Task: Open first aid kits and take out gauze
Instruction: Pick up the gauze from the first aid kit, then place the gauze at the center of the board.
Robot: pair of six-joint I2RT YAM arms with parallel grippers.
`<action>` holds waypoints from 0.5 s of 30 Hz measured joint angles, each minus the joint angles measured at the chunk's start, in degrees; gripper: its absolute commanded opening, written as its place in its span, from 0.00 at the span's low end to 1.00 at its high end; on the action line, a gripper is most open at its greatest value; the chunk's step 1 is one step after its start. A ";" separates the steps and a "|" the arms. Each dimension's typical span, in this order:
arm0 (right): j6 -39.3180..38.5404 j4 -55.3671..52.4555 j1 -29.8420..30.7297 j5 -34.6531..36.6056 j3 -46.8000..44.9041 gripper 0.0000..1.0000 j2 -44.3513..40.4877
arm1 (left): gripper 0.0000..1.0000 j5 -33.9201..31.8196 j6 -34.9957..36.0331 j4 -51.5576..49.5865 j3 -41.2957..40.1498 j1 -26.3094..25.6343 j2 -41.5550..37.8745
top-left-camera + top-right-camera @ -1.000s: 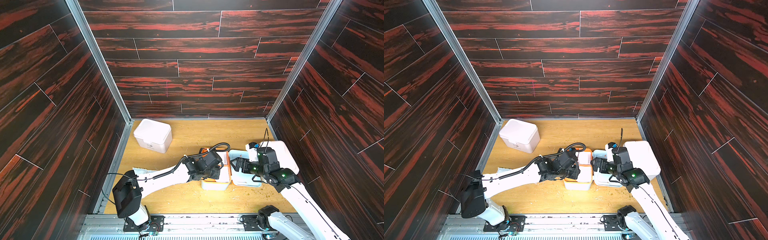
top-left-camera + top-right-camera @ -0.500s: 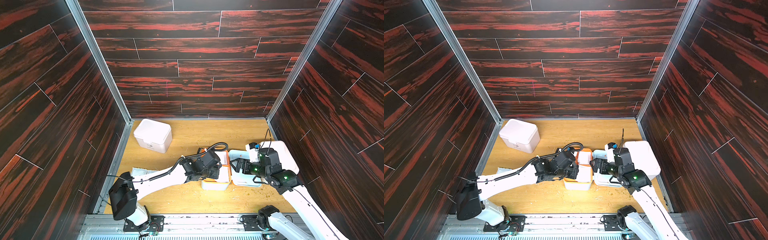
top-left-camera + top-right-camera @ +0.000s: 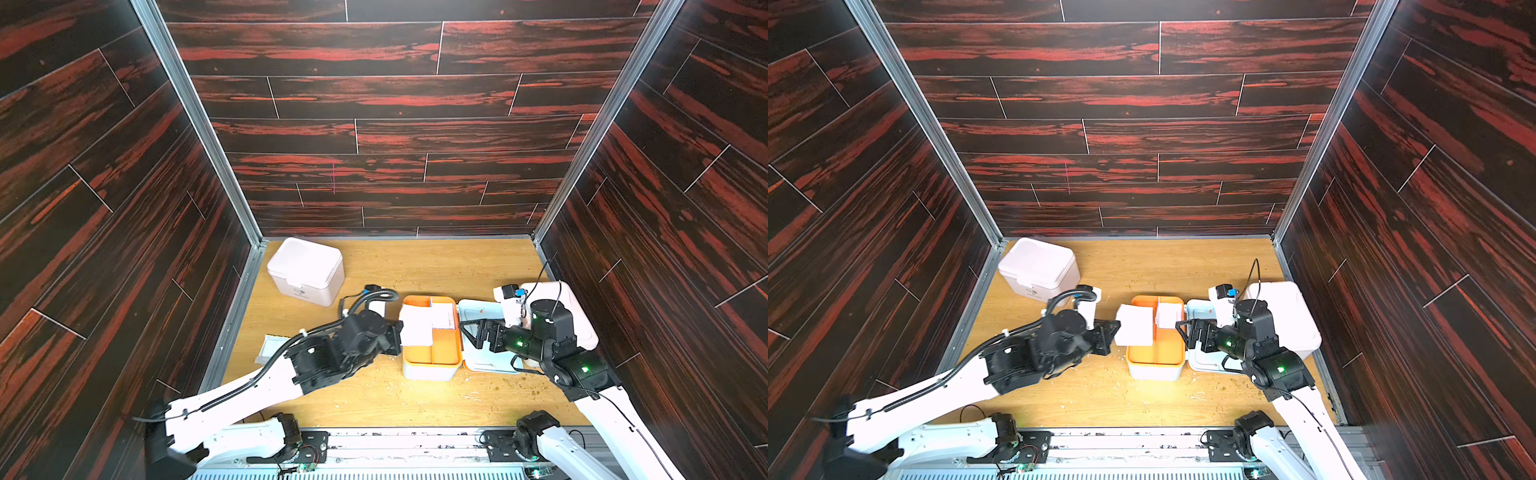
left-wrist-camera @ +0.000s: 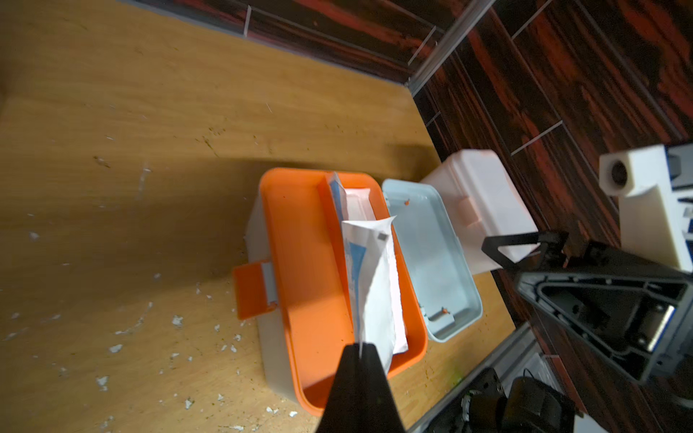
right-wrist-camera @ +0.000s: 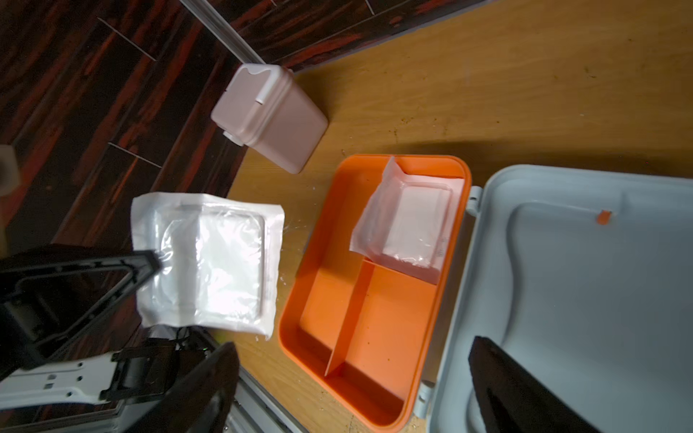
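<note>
One gauze packet (image 5: 210, 262) hangs pinched edgewise in the left gripper (image 4: 360, 348); swing it gently clear of the open kit (image 3: 432, 353), right gripper (image 3: 467, 333) spread wide

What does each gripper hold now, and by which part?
The left gripper pinches a gauze packet by one edge. The right gripper is open and holds nothing.

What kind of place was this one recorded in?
Most likely a purpose-built robot test booth, not a clinic or home: dark wood-look panel walls framed by aluminium posts box in a wooden tabletop, and the left arm and right arm are mounted on a metal rail at its front edge.
</note>
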 measured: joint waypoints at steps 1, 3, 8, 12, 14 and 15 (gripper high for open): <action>-0.02 0.68 0.20 -1.38 0.04 0.99 -0.02 | 0.00 -0.96 -0.24 -0.44 -0.76 0.68 -1.60; -0.07 1.92 0.85 -3.58 0.07 0.99 0.07 | 0.00 -2.40 -0.83 -1.16 -2.84 2.89 -4.83; -0.33 4.70 4.85 -6.40 0.72 0.99 1.95 | 0.00 -3.72 -2.23 -3.26 -7.91 10.99 -10.69; -0.85 6.54 9.73 -6.14 2.19 0.99 5.09 | 0.00 -4.26 -2.95 -4.74 -10.91 16.44 -13.53; -1.05 7.28 12.33 -5.70 2.84 0.99 6.71 | 0.00 -4.79 -3.48 -5.31 -12.17 19.23 -14.91; -1.11 7.52 13.29 -5.53 3.13 0.99 7.45 | 0.00 -4.92 -3.85 -5.46 -12.61 20.41 -15.37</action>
